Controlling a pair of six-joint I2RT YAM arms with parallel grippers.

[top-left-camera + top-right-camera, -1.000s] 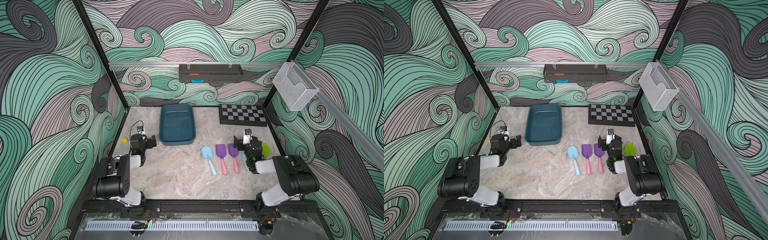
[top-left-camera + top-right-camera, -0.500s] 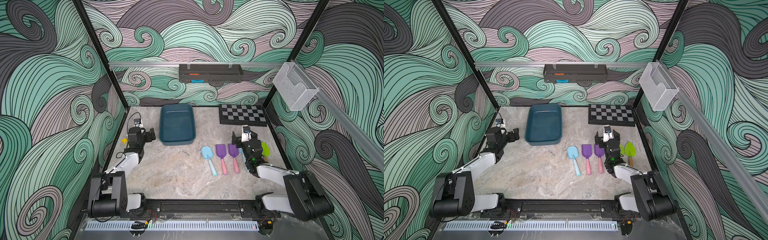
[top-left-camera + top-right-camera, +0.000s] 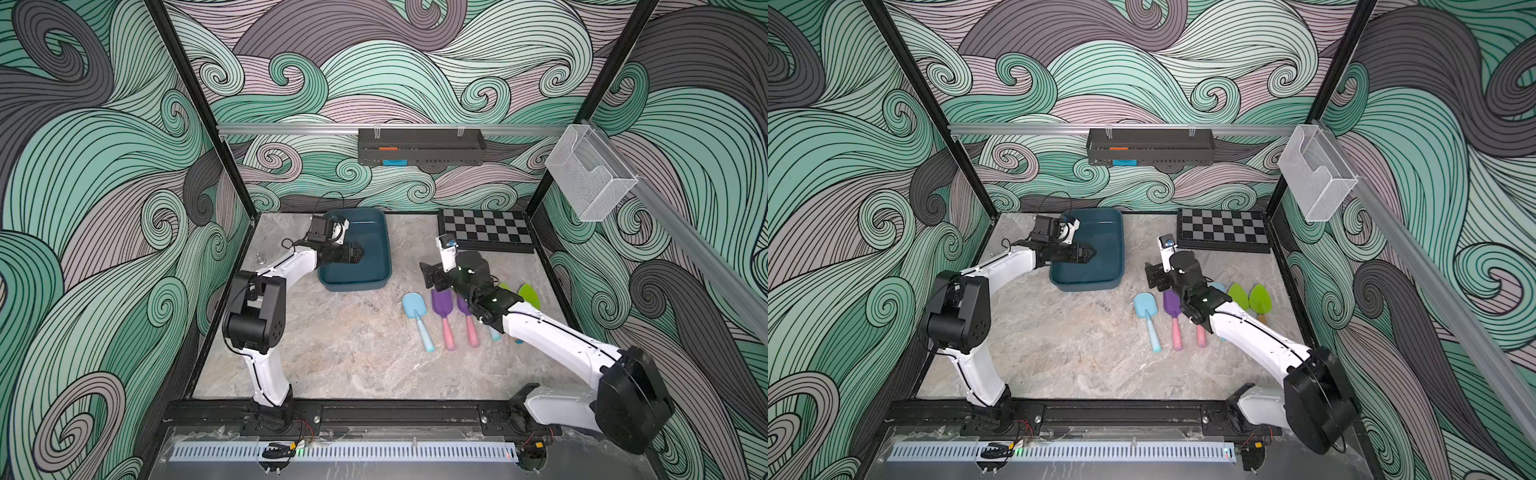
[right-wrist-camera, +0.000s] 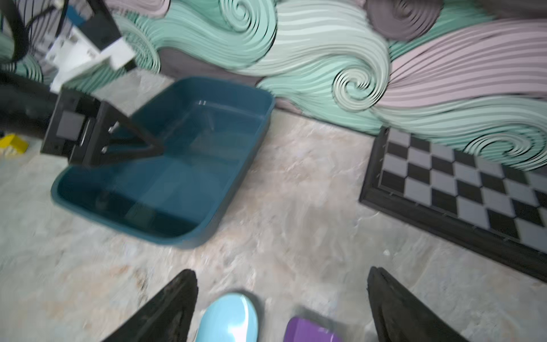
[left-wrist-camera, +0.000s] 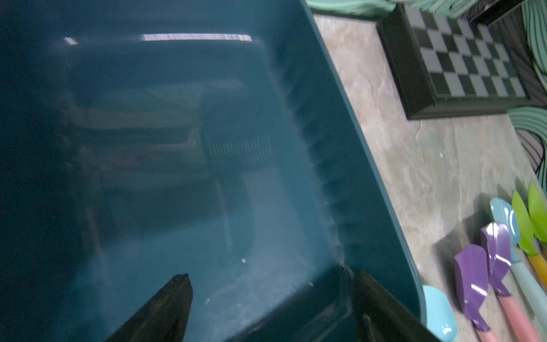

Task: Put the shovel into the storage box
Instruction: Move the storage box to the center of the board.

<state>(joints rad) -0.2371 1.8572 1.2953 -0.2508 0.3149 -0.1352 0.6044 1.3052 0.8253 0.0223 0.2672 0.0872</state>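
Shovels (image 3: 443, 305), six of them, lie side by side on the worktop (image 3: 353, 357) toward its right edge, about midway between front and back, blades pointing at the back edge. From the left I count a light blue shovel (image 3: 1145, 306), two purple shovels (image 3: 1170, 302) with pink handles, a second light blue one (image 5: 503, 217), and two green shovels (image 3: 1260, 298) nearest the right edge. My right arm (image 3: 548, 336) crosses the middle of the row and hides parts of it. All six sit outside the storage box (image 3: 374, 259), which stands near the back edge, left of centre, apart from the row.

My left pincer (image 3: 360, 252) hangs over the inside of the box with its jaws spread. In the left wrist view I see the box floor between the two fingers (image 5: 168, 308) and nothing gripped. I cannot tell whether the tips dip below the rim.

My right pincer (image 3: 429, 275) hovers over the worktop at the blade tips of the leftmost light blue and purple shovels, released and holding nothing. In the right wrist view those two blades show low between its fingers (image 4: 165, 308).

A chessboard (image 3: 486, 230) lies in the back right corner. A black perforated tray (image 3: 419, 151) hangs on the back wall rail, and a white wire-mesh basket (image 3: 590, 178) hangs on the right wall.
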